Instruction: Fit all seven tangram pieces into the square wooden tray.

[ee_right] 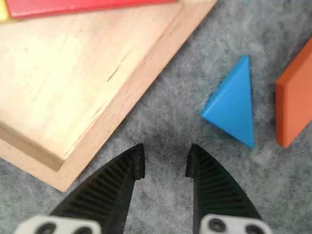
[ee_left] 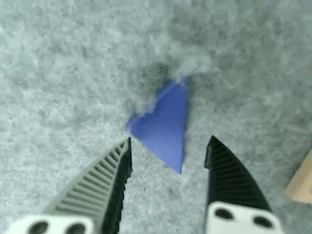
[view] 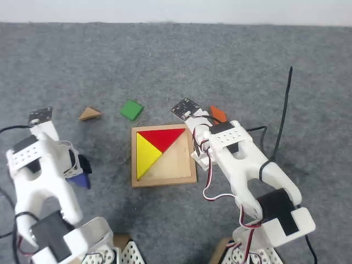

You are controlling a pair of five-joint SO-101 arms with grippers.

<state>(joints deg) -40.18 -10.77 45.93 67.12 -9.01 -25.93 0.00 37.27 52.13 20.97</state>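
Observation:
The square wooden tray (view: 165, 177) lies mid-table holding a red triangle (view: 163, 137) and a yellow triangle (view: 146, 155); the remainder of its floor is bare wood. A dark blue triangle (ee_left: 164, 127) lies on the carpet, its near tip between the open fingers of my left gripper (ee_left: 168, 145), untouched; it is partly hidden under that arm (view: 81, 180). My right gripper (ee_right: 165, 158) hovers open over carpet just off the tray's edge (ee_right: 122, 97), close to a light blue triangle (ee_right: 233, 106) and an orange piece (ee_right: 295, 100).
A green square (view: 131, 109) and a tan triangle (view: 89, 114) sit on the grey carpet beyond the tray's far left side. The orange piece (view: 218, 114) lies past the tray's far right corner. A black cable (view: 283, 110) runs along the right.

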